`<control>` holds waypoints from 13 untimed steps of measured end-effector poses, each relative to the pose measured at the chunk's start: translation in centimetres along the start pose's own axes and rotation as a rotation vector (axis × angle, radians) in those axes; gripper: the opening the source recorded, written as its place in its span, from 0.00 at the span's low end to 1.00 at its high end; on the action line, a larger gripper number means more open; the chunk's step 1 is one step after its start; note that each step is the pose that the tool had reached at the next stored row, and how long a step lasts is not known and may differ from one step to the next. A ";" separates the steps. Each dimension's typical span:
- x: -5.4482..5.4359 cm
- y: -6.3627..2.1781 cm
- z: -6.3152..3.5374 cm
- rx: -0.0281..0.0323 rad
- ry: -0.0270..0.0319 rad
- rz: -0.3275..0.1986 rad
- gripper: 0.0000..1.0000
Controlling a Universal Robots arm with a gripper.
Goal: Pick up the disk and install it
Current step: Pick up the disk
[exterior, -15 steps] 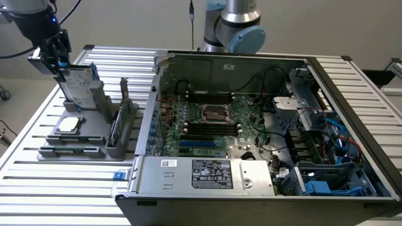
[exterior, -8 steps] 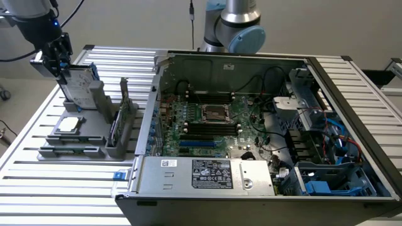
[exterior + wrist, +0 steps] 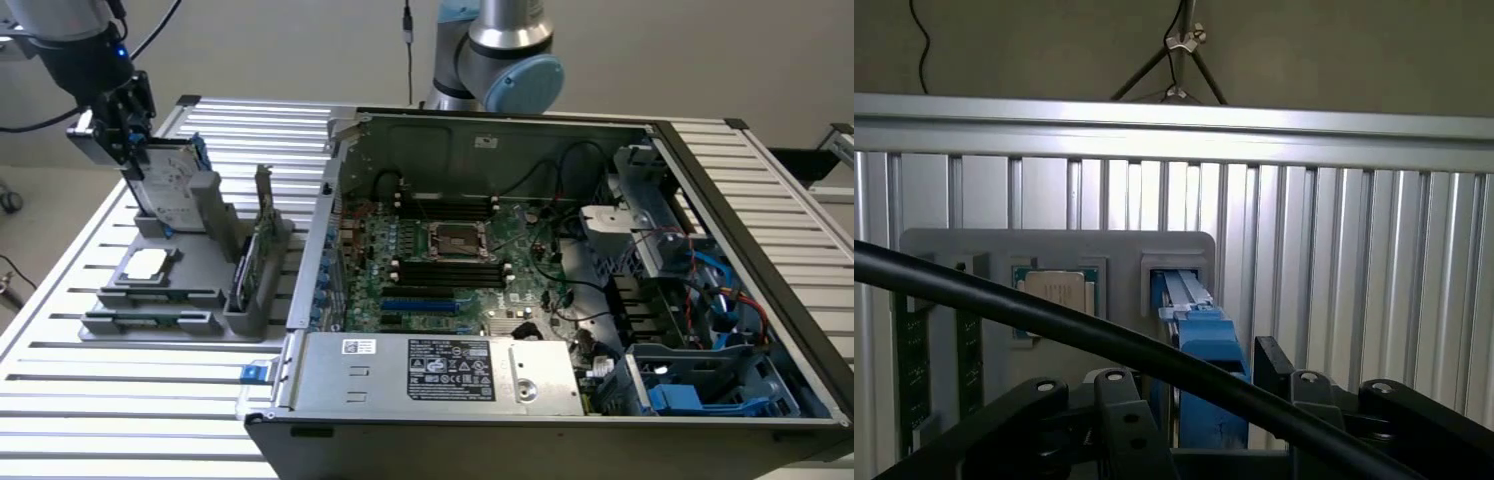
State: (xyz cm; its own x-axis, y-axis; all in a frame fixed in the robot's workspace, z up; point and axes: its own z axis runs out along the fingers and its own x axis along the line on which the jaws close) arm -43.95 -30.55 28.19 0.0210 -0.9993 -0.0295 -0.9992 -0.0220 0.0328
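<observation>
Disk [image 3: 171, 190]: stands on edge in a slot at the far end of the grey plastic holder [image 3: 200, 225], which sits on the ribbed metal table [image 3: 80, 400] toward the exterior view's left, well apart from the open computer case [image 3: 534, 385]. Its long axis runs up and down with a slight lean. The broad labelled face is turned toward the exterior camera and a narrow edge points up.

Look: a flat silver-grey metal rectangle with a pale printed label and blue plastic clipped along its edges. In the wrist view the disk [image 3: 1199, 330] is seen edge-on, a thin grey strip between blue rails, rising out of the holder [image 3: 1054, 245].

Gripper [image 3: 138, 150]: at the disk's upper end. In the wrist view the gripper [image 3: 1194, 370] is spread wide, with one black finger [image 3: 1274, 365] on each side of the blue frame. Cannot tell whether either pad touches. The disk is seated in its slot.

Other: a square silver chip [image 3: 144, 263] lies flat in a holder recess. A glossy black cable [image 3: 1054, 320] crosses the wrist view.
</observation>
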 end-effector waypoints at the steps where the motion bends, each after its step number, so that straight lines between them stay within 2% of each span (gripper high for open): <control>1: 0.0 0.01 0.01 -0.0009 0.0001 0.000 0.54; 9: 0.0 0.08 0.30 -0.0058 -0.0003 0.006 0.54; 13: 0.0 0.08 0.34 -0.0062 -0.0006 0.013 0.54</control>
State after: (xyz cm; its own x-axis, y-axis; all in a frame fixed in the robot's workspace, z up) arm -44.05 -30.54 27.85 0.0084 -0.9995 -0.0296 -0.9992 -0.0095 0.0394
